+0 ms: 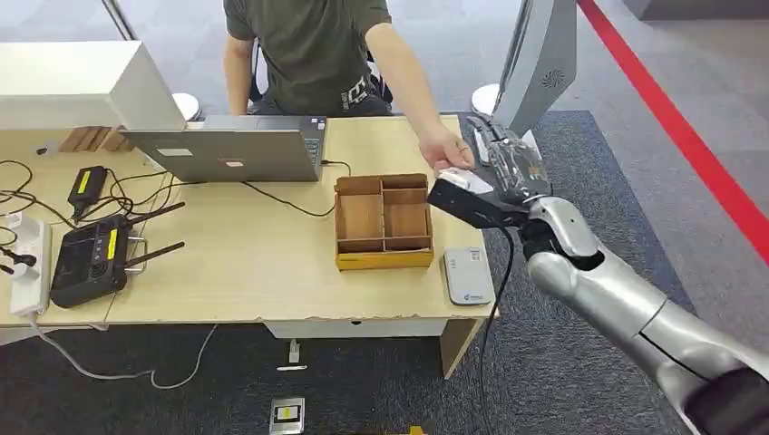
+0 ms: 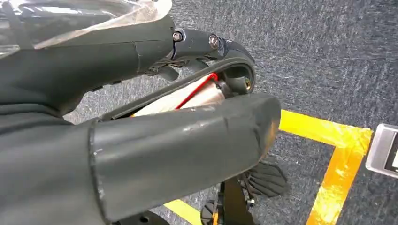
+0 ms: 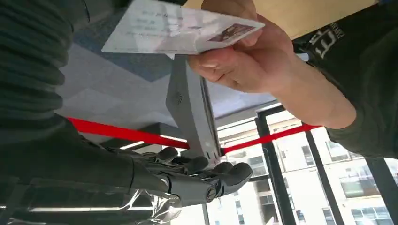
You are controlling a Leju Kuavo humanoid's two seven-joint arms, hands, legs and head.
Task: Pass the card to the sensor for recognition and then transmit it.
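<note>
Reaching across the far right corner of the table (image 1: 254, 272), the right hand (image 1: 512, 168) is meeting a person's hand (image 1: 446, 149) over the card (image 1: 464, 179). From the right wrist view the card (image 3: 180, 28) is sitting pinched in the person's hand (image 3: 244, 56), and the robot's dark fingers (image 3: 206, 176) are lying stretched out and apart, off to one side of the card with nothing between them, so the right hand is reading as open and empty, though the thumb side is hidden by the cover and I cannot be fully sure. The left hand (image 2: 141, 140) is hanging low over grey carpet and yellow floor tape (image 2: 338, 154); whether its fingers are spread or curled I cannot tell. Sitting near the front right edge of the table, just beside the wooden tray (image 1: 383, 222), is the white reader (image 1: 467, 276), well apart from the card. Judging progress: the card is at the handover point, the person gripping it, so the pass looks to be happening or nearly finished; whether the sensor step was completed is not visible. Left to do, as I judge it: the arm pulling clear.
</note>
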